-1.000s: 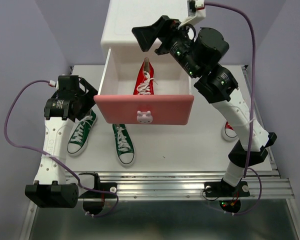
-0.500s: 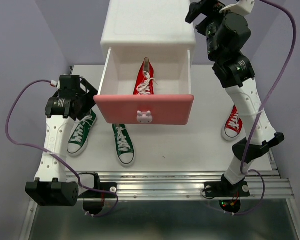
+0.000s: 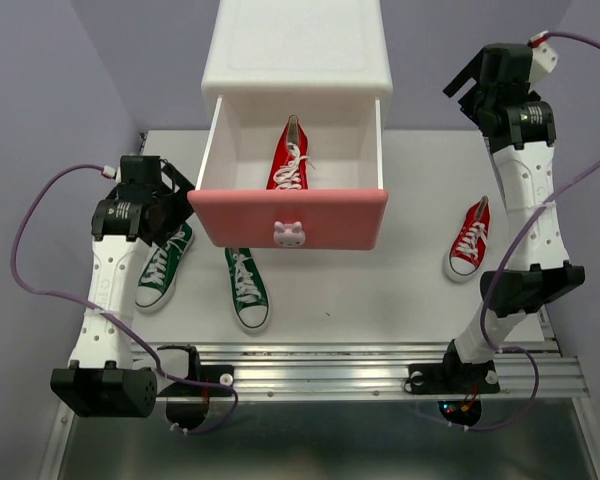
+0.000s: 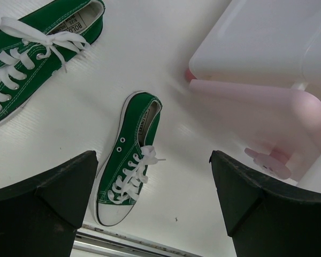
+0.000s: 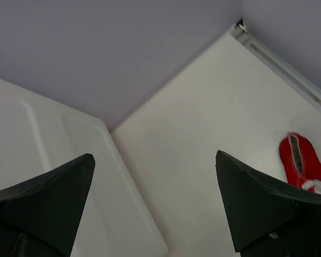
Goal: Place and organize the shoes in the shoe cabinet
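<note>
Pink drawer front (image 3: 288, 218) jutted from the white shoe cabinet (image 3: 302, 50) at centre frame. A red sneaker (image 3: 291, 158) lay inside it (bare floor on both sides). The second red sneaker (image 3: 468, 240) sat right of centre on the table (image 3: 380, 290), apart from the drawer. The outer green sneaker (image 3: 164, 268) and the inner green sneaker (image 3: 248, 288) lay lower left. The left gripper (image 4: 152, 155) hung over them, jaws spread and empty. The right gripper (image 5: 154, 156), at upper right, gaped empty too.
</note>
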`<action>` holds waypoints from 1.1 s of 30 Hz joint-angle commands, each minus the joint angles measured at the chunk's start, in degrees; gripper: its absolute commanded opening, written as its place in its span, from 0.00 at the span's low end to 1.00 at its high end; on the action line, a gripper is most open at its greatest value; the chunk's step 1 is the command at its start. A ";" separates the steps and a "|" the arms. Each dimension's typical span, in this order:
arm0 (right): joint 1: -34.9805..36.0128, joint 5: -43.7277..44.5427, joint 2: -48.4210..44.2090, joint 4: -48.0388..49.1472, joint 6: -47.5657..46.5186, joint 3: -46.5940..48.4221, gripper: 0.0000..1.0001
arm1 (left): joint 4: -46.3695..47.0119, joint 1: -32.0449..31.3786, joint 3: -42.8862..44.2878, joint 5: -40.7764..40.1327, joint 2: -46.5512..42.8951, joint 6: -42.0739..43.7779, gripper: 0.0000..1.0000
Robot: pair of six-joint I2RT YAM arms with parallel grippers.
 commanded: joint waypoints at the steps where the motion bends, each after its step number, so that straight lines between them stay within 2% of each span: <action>1: -0.23 5.02 2.26 -19.43 1.85 -3.18 1.00 | -0.81 0.29 -1.53 -0.46 -2.10 1.39 0.99; 5: -3.05 7.38 4.55 -24.22 -1.83 -10.11 1.00 | -1.34 0.29 -3.03 -0.28 -2.97 1.48 0.99; 6: -3.84 8.36 4.73 -24.14 -2.28 -14.48 1.00 | -1.42 0.29 -3.64 -0.37 -3.06 1.48 0.99; 11: -9.46 1.70 2.72 -12.20 -5.00 -26.55 1.00 | -1.07 0.29 -5.14 0.68 -4.47 1.22 0.99; 14: -12.45 -4.01 4.19 -9.11 -5.97 -29.37 1.00 | -0.29 0.29 -6.19 0.51 -5.35 0.96 0.99; 21: -14.82 -3.67 7.28 -8.58 -11.68 -32.09 1.00 | 2.35 0.29 -11.55 0.33 -8.16 -0.45 0.99; 26: -19.14 -10.78 6.23 -4.28 -11.15 -37.72 1.00 | 3.58 0.29 -14.10 0.77 -9.57 -1.07 0.99; 33: -19.67 -10.79 7.37 -0.76 -13.00 -43.18 0.91 | 3.85 0.29 -15.60 0.42 -10.19 -0.71 0.99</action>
